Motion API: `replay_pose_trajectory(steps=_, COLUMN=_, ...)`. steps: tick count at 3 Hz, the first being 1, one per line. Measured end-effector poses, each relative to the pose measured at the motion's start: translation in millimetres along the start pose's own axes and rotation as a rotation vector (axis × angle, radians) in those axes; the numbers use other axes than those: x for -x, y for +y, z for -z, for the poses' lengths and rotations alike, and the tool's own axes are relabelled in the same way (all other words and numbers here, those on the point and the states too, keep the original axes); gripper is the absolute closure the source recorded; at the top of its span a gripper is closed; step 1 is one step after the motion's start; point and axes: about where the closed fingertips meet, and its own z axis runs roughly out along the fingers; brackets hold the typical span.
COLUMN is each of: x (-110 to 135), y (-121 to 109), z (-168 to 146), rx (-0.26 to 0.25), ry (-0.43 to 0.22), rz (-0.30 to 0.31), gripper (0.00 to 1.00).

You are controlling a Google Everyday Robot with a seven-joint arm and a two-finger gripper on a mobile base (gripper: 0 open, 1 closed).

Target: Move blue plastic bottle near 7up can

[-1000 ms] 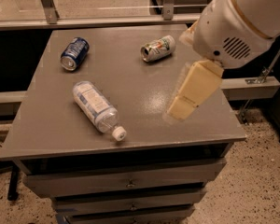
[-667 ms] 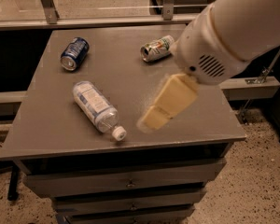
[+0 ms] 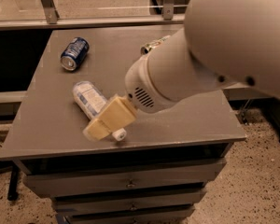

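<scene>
The robot arm (image 3: pixel 200 64) fills the upper right of the view and reaches down and left across the tabletop. It hides most of the right rear of the surface.

The grey table (image 3: pixel 42 125) has drawers in its front face. A glass-and-metal railing (image 3: pixel 49 6) runs behind it.

The gripper (image 3: pixel 99 129) is near the front edge, over the cap end of the blue plastic bottle (image 3: pixel 87 98). How wide it is spread, and whether it grips anything, cannot be determined.

The bottle lies on its side, left of centre, with the white cap (image 3: pixel 119 134) pointing to the front right.

A dark blue can (image 3: pixel 74 53) lies on its side at the left rear, well apart from the bottle.

The 7up can (image 3: pixel 153 45) lies at the rear centre, partly hidden behind the arm.
</scene>
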Motion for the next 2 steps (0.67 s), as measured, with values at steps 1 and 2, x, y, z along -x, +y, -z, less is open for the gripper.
replay_pose_trajectory(steps=1, x=-2, y=-3, z=-34, rx=-0.017, ry=-0.022, rz=-0.033, gripper=0.0)
replay_pose_trajectory(steps=2, x=-13, y=-9, z=-62, rx=-0.029, ry=-0.021, rz=-0.042, gripper=0.0)
